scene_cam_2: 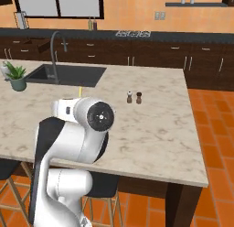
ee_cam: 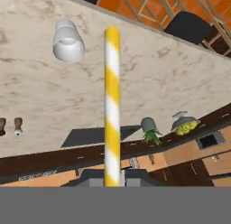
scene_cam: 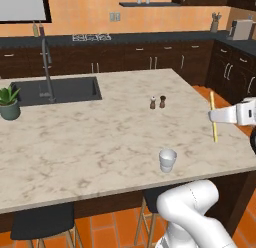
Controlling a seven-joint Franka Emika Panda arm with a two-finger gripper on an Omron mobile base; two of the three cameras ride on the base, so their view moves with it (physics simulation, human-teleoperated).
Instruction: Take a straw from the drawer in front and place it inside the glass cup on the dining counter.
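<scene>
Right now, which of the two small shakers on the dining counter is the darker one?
The dark shaker, standing farther from the sink than the paler shaker beside it.

1. Even, flat, bright rendered light in all three views; source direction cannot be told.
2. Shadows weak: only a faint soft patch under the glass cup (scene_cam: pixel 167 160) on the dining counter (scene_cam: pixel 100 137).
3. No glare or hot spots on the marble; sink (scene_cam: pixel 57 90) basin reads uniformly dark.
4. Low resolution, slightly soft and pixelated; far cabinets and shelf items blurry.
5. Hand view rolled, scene upside down; straw (ee_cam: pixel 112 105) close and sharp enough, stripes clear, edges jagged.
6. No visible lens distortion at edges.
</scene>
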